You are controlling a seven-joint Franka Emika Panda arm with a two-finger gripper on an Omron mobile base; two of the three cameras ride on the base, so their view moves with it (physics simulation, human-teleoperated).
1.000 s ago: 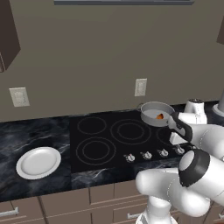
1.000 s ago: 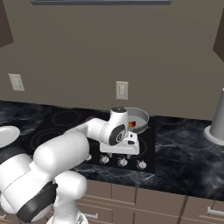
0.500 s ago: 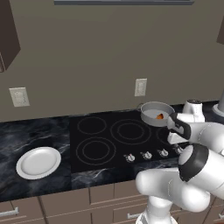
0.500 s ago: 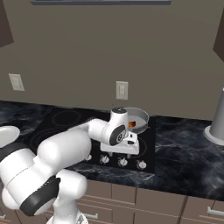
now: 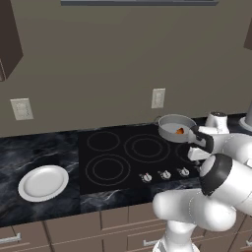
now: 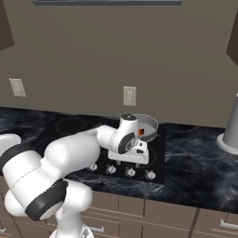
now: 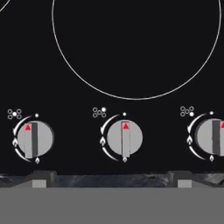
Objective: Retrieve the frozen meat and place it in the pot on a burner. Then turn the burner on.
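Frozen meat (image 5: 180, 131): orange-brown, lying inside pot (image 5: 175, 128) on rear right burner, so placing judged done. Tool (image 7: 111, 178): empty, fingers spread, poised low over middle knob (image 7: 124, 138), presumably to switch burner on. White plate (image 5: 43, 182): bare, on dark surface (image 5: 29, 147) well left

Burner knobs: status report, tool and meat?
Tool open, hovering over middle knob. Frozen meat in the pot on rear burner. Knobs untouched, nothing blocking.

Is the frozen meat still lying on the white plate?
No, the frozen meat sits inside the pot on the back right burner, and the plate is bare.
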